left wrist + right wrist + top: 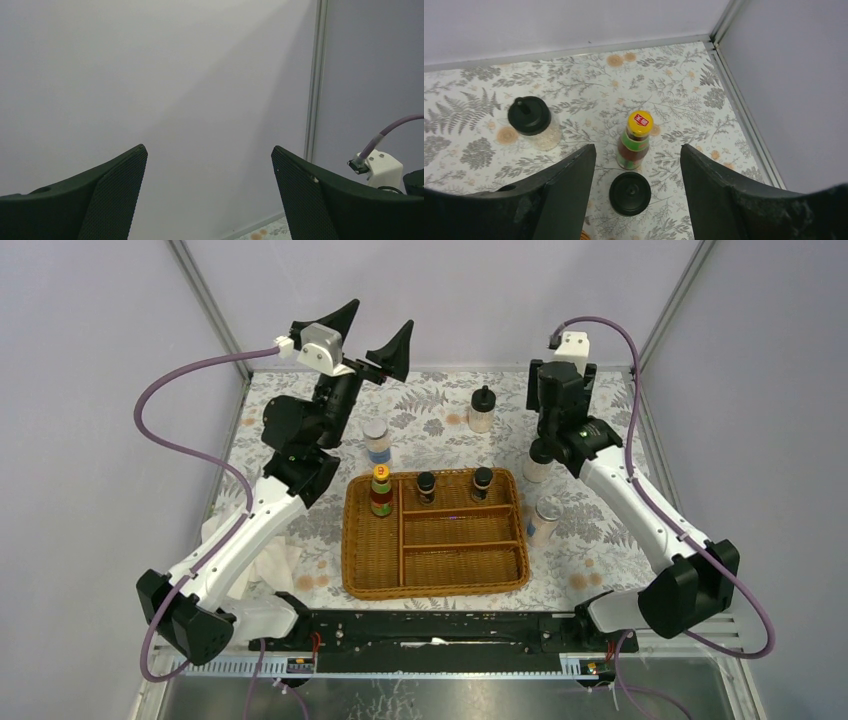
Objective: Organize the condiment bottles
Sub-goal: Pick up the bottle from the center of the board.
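My right gripper [638,148] hangs with its jaws parted over a cream jar [629,193]. The jar's black knobbed lid sits in the gap with patterned tabletop [574,70] showing on both sides, so nothing is gripped. Just ahead of the fingertips a yellow-capped bottle [638,140] stands upright, very close to that jar. From this steep angle I can't say whether the two touch. A second cream jar [531,122] stands ahead and to the tool's left, well apart from both.

In the overhead view the wicker basket [436,590] lies to this gripper's left and back toward the arm bases. A silver-lidded shaker [545,520] stands behind the tool, just beside the basket's right wall. Inside, the far compartment holds a dark black-capped jar [426,486] and its twin [482,481]. The other yellow-capped bottle [380,490] stands at the far end of the long left compartment.

My left gripper [208,148] is raised high with its fingers spread wide, and only the back wall [150,75] shows between them. Below and behind it, a second shaker [377,440] stands on the table just past the basket's far left corner.
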Motion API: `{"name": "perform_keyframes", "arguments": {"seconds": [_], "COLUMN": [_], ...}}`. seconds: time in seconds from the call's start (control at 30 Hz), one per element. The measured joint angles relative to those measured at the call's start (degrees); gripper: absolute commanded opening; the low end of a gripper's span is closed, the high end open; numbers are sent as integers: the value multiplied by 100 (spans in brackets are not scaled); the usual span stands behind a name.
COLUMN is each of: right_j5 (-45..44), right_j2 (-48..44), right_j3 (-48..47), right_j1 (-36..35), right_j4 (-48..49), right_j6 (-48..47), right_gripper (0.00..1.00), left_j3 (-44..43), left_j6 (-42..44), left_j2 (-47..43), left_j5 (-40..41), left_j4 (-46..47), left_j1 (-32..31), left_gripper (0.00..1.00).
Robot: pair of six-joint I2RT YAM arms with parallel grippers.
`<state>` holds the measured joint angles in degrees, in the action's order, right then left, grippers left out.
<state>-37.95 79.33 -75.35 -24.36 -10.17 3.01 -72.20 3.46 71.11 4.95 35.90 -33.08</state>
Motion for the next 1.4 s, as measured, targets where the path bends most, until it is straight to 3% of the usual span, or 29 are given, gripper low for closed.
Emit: {"name": "perform_keyframes", "arguments": {"seconds": [0.63, 1.4], "right_j5": [20, 800], "right_j2": [229, 1147], "right_j3": [413, 468], "right_j1": [380, 1012], "right_j4": [118, 378], "right_j6": [249, 542], "right_gripper": [73, 73], "left_j3": [-2, -2], "left_j6": [-76, -22], "left_j2": [46, 367], "left_j5": [170, 166], "left_j4": [-238, -225], "left_j1": [0, 0], "left_gripper": [99, 99]}}
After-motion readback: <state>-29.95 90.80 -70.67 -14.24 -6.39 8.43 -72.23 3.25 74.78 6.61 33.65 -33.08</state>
